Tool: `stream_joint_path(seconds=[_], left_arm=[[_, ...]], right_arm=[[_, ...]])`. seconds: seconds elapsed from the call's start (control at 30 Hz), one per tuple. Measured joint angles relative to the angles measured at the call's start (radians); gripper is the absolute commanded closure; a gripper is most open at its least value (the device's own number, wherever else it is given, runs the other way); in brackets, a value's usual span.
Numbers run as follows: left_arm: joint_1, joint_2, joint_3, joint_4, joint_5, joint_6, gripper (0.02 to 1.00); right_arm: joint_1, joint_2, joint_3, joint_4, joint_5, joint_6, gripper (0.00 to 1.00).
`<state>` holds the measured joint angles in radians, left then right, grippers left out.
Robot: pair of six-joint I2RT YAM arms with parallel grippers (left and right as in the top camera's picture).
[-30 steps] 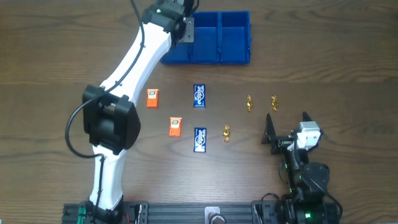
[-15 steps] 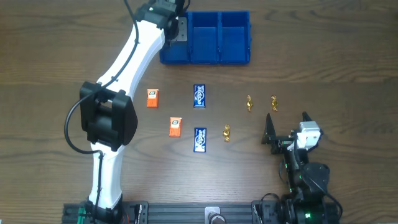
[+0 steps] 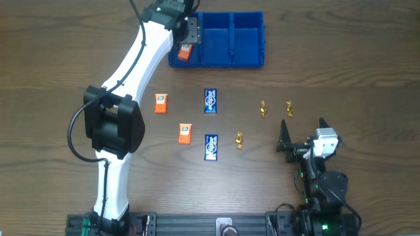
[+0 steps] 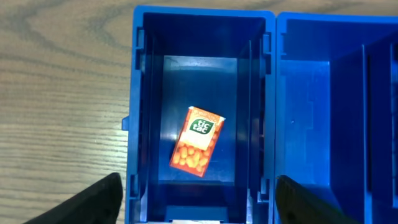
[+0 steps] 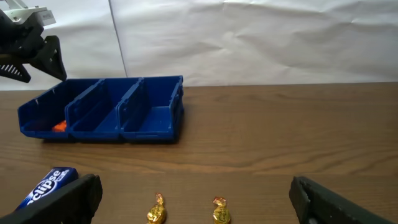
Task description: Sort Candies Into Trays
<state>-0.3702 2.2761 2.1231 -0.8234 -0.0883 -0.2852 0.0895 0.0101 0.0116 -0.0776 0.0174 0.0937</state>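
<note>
The left gripper [image 4: 199, 191] is held over the tray [image 3: 262, 40] at the desk's far edge, fingers spread wide apart, and an orange box [image 4: 198, 141] is seen lying flat and askew in the leftmost compartment. The right gripper [image 3: 303, 134] is parked toward the near edge, right of the middle, fingers likewise apart. Risk is judged modest: a tray wall could be clipped by a spread finger on withdrawal, and the light plastic tray nudged. Smooth, rigid boxes [image 3: 161, 103] should be easily pinched; small, crinkly gold-wrapped sweets [image 3: 263, 108] could be fumbled.
</note>
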Motion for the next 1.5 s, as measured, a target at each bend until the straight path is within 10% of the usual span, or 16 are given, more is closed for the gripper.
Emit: stream_joint_path(seconds=[0.67, 1.5], left_arm=[[-0.021, -0.721, -0.725, 0.158, -0.006, -0.005, 0.11], [0.021, -0.608, -1.213, 0.508, 0.039, -0.115, 0.154]], right_arm=[[0.0, 0.0, 0.0, 0.0, 0.0, 0.0, 0.003], [0.0, 0.0, 0.0, 0.0, 0.0, 0.0, 0.003]])
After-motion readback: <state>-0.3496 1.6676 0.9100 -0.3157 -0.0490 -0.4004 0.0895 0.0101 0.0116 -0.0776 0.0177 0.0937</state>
